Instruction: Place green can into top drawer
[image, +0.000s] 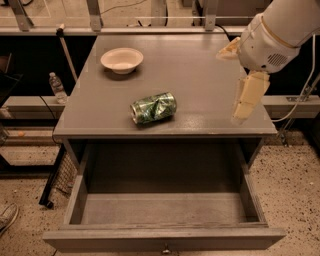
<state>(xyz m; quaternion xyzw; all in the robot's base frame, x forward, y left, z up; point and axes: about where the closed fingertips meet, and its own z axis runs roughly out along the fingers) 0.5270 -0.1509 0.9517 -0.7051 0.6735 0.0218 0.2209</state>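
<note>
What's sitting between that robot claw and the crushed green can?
Nothing: in the camera view, only bare grey tabletop separates the gripper, hovering over the table's right edge, from the green can.

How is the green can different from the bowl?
The can is green, crushed, lying on its side; the bowl is cream, round, upright. The can is near the front edge of the table; the bowl is at the back left. Both sit on the table; the gripper hangs over its right side, touching neither.

No legible text anywhere; gripper (233, 85) hovers by the table (200, 70) edge.
</note>
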